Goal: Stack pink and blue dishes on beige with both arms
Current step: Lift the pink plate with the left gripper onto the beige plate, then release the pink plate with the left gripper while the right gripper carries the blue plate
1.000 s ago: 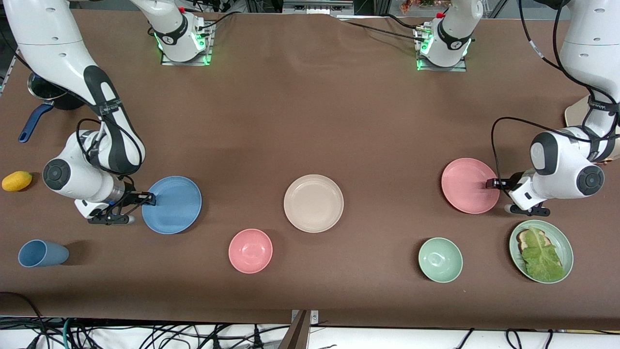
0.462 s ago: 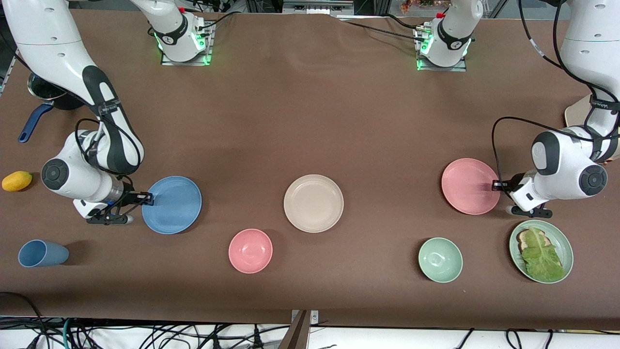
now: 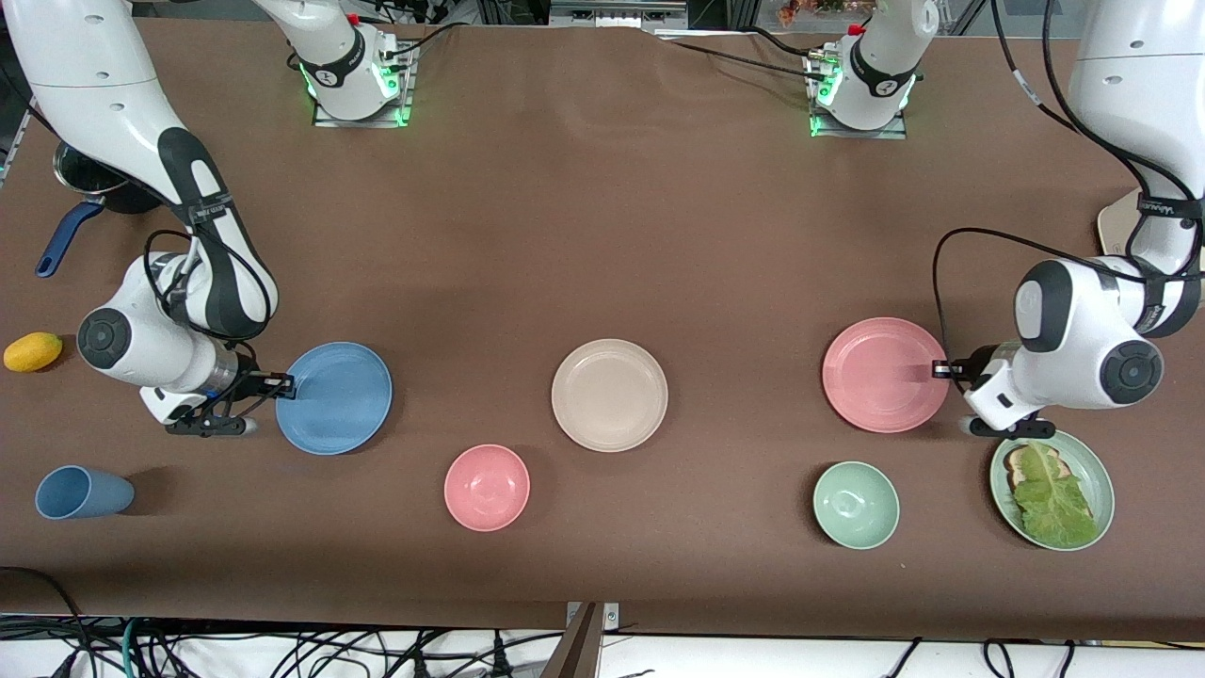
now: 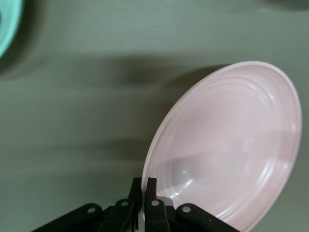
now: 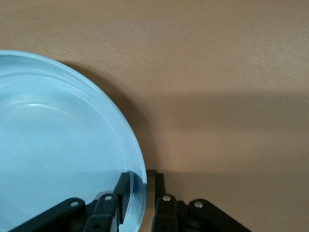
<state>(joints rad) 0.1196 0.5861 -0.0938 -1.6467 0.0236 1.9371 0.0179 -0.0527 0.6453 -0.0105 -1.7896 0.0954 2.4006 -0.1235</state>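
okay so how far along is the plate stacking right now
Nothing is stacked yet: the beige plate sits bare mid-table. In hand: the left pincer is shut on the pink plate rim, which looks tilted up. The right pincer straddles the blue plate rim, not clamped. Left: carry both over and stack them on the beige.

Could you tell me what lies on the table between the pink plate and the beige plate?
Nothing: in the front view only bare brown table separates the pink plate from the beige plate.
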